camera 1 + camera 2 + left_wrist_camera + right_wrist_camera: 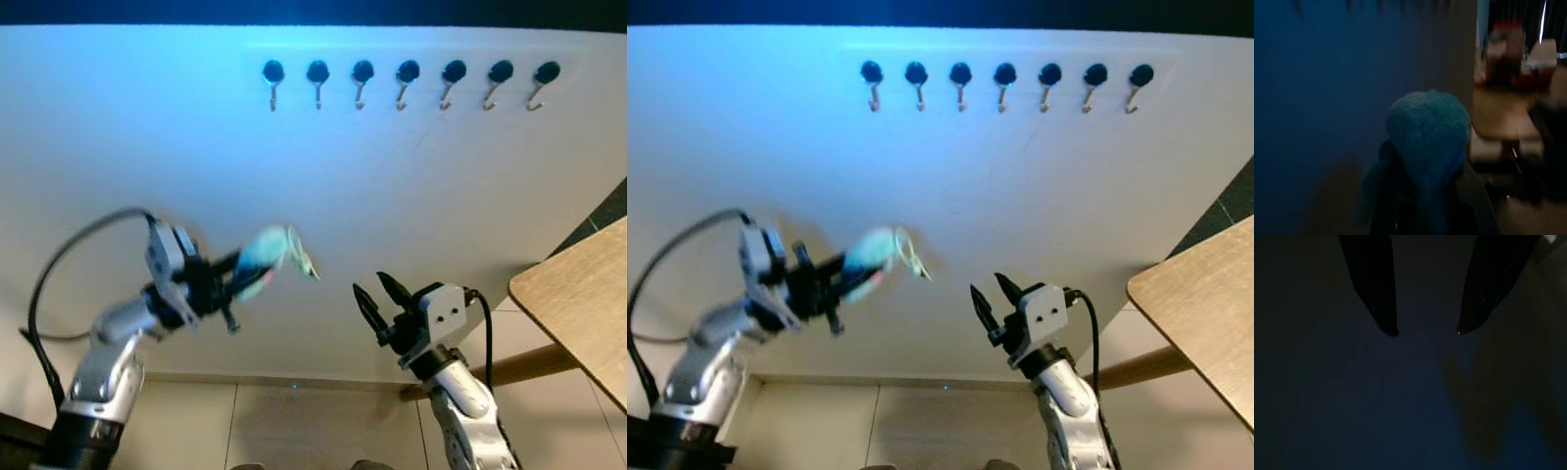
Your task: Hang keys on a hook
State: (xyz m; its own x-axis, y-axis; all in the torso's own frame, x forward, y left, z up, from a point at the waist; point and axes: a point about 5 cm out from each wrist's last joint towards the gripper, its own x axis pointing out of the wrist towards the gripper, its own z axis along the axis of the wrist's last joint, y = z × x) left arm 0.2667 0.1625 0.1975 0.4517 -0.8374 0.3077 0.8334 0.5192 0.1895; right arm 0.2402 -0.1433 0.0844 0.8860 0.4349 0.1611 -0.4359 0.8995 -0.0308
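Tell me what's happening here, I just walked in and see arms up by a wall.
The robot faces a white wall with a row of hooks. Its left gripper holds a fuzzy teal keychain with a key ring, raised but below the hooks. Nothing hangs there yet. The right gripper is held up empty, jaws open, beside a wooden table.

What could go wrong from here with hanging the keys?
1. The left pincer holds the keys by the fuzzy teal fob, blurred, so the ring may swing and miss a hook.
2. The hooks sit high on the wall, well above the pincer; the reach may fall short.
3. The hooks are small and close together, so the ring could catch a neighbour.
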